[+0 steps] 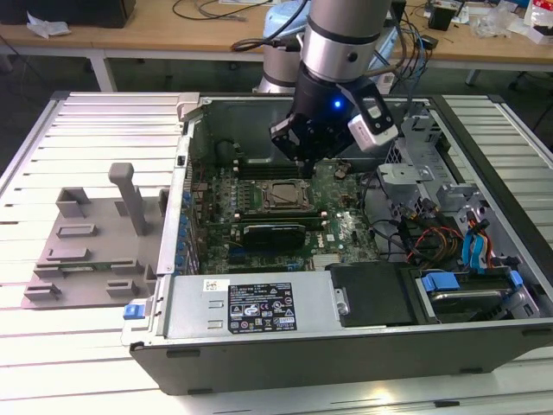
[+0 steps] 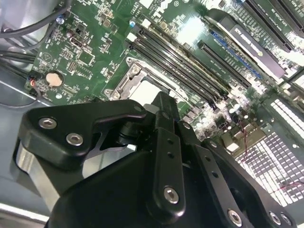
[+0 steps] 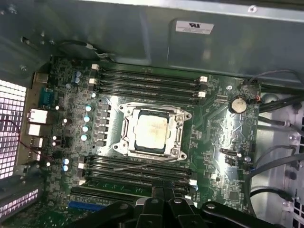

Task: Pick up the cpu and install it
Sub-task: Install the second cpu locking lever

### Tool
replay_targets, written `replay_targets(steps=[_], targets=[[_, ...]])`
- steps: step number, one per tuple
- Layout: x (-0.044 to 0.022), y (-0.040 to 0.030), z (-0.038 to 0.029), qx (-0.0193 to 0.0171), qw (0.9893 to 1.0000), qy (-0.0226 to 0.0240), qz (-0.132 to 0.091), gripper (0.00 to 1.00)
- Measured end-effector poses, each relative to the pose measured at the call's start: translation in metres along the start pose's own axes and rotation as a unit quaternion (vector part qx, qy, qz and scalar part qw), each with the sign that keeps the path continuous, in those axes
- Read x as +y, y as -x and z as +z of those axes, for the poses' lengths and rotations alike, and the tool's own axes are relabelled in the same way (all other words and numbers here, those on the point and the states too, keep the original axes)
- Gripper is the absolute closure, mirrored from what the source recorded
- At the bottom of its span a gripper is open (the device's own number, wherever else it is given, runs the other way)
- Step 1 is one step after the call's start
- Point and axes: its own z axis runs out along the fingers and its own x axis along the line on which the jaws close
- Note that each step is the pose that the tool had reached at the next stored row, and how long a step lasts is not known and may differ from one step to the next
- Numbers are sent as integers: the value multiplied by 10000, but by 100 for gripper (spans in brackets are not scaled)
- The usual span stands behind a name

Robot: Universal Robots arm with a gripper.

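While the gripper [image 1: 304, 154] is hanging inside the open computer case [image 1: 363, 346], above the green board [image 3: 223, 137], you are looking at this stock:

Item, tool: fingers drawn close together in the second wrist view, nothing seen between them; they are not pinching anything.

Item, chip [image 3: 151, 132]: silver-grey square, lying flat in its socket [image 3: 154, 131], metal frame around it. In the exterior view it is sitting just below the gripper, apart from it.

Item, handling: you are judging a square, level seat here; keep the approach straight down and centred, no sideways push against the frame.

Item, surroundings: memory slots [image 3: 147, 81] are flanking the socket on both sides; a thin lever wire [image 3: 142, 164] is lying beside it. A long black card [image 1: 275, 233] is sitting near, cables [image 1: 432, 238] well apart.
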Motion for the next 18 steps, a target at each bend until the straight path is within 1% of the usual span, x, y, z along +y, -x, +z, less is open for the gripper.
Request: replay_targets(steps=[5,8,9,10,11,13,14,15,17,18], targets=[[-11,0,170,0,10000,3,1,89],[-16,2,248,-1,10000,3,1,89],[-18,4,287,-1,10000,3,1,89],[-20,5,311,-1,10000,3,1,89],[-21,-7,360,-1,10000,3,1,89],[-19,-32,377,-1,10000,3,1,89],[-16,-66,397,-1,10000,6,1,89],[-9,-147,440,-1,10000,6,0,89],[9,-311,494,-1,10000,8,1,89],[12,-348,515,-2,10000,8,1,89]])
